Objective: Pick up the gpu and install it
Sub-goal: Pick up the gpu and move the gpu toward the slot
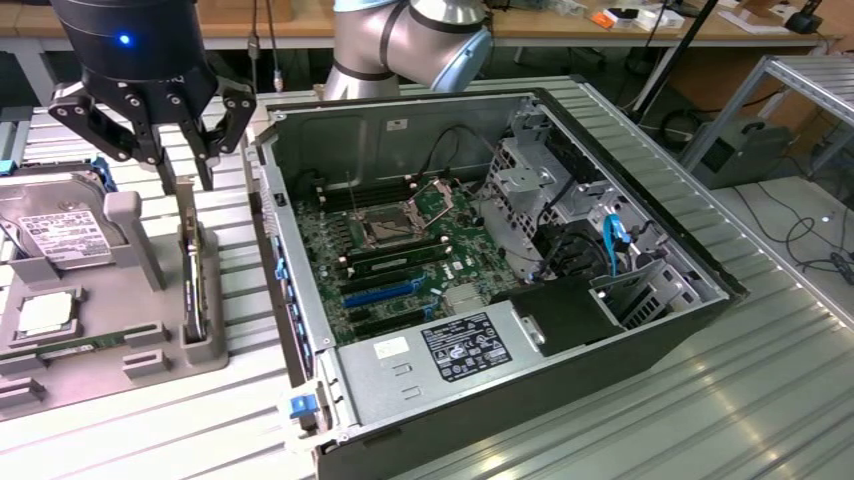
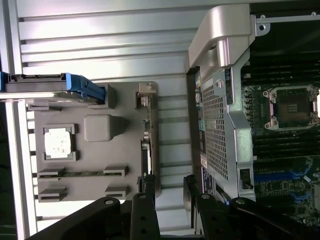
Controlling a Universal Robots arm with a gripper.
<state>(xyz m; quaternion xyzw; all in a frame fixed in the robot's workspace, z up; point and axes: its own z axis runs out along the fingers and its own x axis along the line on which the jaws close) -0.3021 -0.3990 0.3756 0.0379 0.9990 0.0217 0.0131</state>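
Wrist view: the jaws hang open above the graphics card (image 2: 146,132), which stands on edge in a grey holder (image 2: 85,155) on the table (image 2: 100,50), beside the computer case (image 2: 220,125). An off-centre closing could tip or jam the card.

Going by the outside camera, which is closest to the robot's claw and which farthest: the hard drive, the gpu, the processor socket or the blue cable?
1. gpu, right under the gripper.
2. hard drive, on the exterior view's left.
3. processor socket, toward the exterior view's right.
4. blue cable, farthest to the exterior view's right.
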